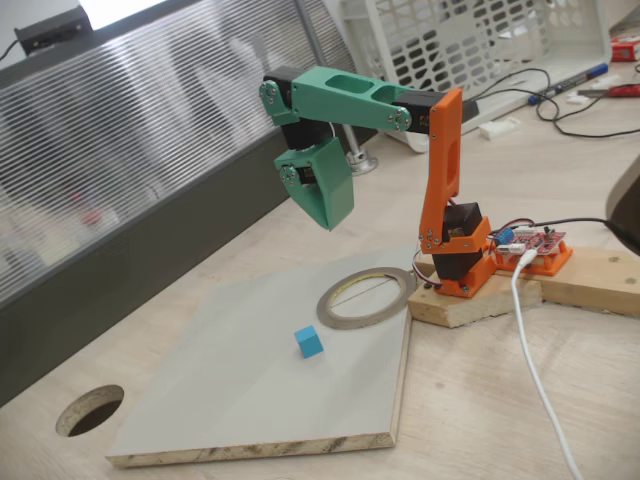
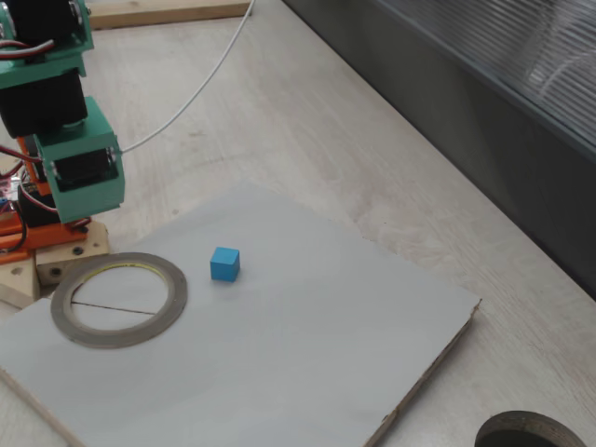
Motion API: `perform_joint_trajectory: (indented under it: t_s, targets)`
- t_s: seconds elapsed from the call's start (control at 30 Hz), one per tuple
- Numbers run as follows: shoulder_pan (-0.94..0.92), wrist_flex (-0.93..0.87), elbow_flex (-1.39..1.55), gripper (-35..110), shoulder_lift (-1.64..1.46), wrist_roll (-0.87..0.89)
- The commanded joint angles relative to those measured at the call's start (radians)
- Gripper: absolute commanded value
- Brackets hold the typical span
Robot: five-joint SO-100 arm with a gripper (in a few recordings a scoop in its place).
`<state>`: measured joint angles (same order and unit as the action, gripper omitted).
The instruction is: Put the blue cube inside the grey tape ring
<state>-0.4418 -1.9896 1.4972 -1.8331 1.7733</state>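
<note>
— Blue, matte, tiny: one blue cube point(image 1: 308, 342) lying free on the grey board point(image 1: 250, 400), just outside the grey tape ring point(image 1: 366, 297), near but apart from it.

— And the gripper point(image 1: 325, 190)?

— Folded up high over the board's far edge, well apart from the cube, holding nothing. Jaws closed.

— Step in hand?

— Probably the reach for the cube, judging by the layout. Best done by coming straight down, jaws square to two flat faces, closing gently so such a small piece does not squirt sideways. Then a lift clear of the ring's wall before releasing low inside, over the pale inner edge point(image 2: 121, 268).

— Counts?

— One cube, one tape ring point(image 2: 119, 299), one board, one arm. Also one round dark cut-out hole point(image 1: 90, 410) in the table at near left, not the target.
</note>
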Motion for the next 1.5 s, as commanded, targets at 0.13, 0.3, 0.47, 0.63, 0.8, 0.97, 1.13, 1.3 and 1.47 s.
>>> perform_joint_trajectory:
  t_s: [0.13,0.3,0.47,0.63,0.8,0.97,1.13,1.3,1.47]
  targets:
    - [-0.011,-0.028,-0.002,-3,-0.006,0.015]
    - [-0.011,-0.028,-0.002,-3,-0.006,0.015]
    - [-0.011,-0.028,-0.002,-3,-0.006,0.015]
    - [-0.011,-0.028,-0.002,-3,-0.006,0.015]
    - [-0.011,-0.028,-0.002,-3,-0.006,0.015]
    - [-0.011,-0.028,-0.002,-3,-0.006,0.015]
    - [-0.005,-0.028,-0.002,-3,-0.006,0.015]
    - [-0.003,-0.028,-0.002,-3,-0.006,0.011]
    - [0.008,-0.028,-0.002,-3,0.018,0.009]
